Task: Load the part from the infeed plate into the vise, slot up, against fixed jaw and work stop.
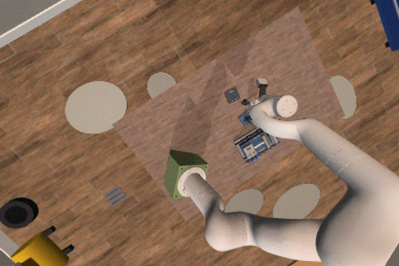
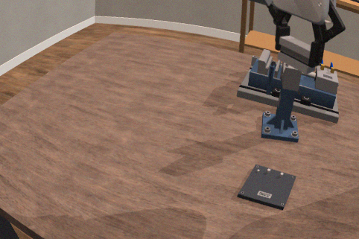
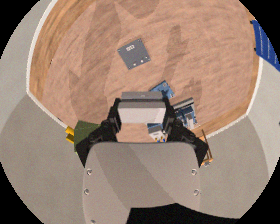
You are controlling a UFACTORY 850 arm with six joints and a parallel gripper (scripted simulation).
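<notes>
My gripper (image 2: 298,49) is shut on the part (image 2: 296,53), a grey block, and holds it in the air just above the blue V-block stand (image 2: 284,109). In the wrist view the part (image 3: 143,111) shows as a pale block between the black fingers. The vise (image 2: 294,83), blue with grey jaws on a grey base, stands right behind the V-block. From above, the vise (image 1: 256,145) lies below my wrist (image 1: 265,104). The dark infeed plate (image 2: 267,186) lies empty on the table, also seen from above (image 1: 232,95). The part's slot side cannot be told.
A green arm base (image 1: 185,174) stands on the table. A wooden shelf (image 2: 261,40) is behind the vise. A blue cart (image 1: 388,5) and a yellow cart (image 1: 39,252) stand on the floor, with a black bin (image 1: 17,212) nearby.
</notes>
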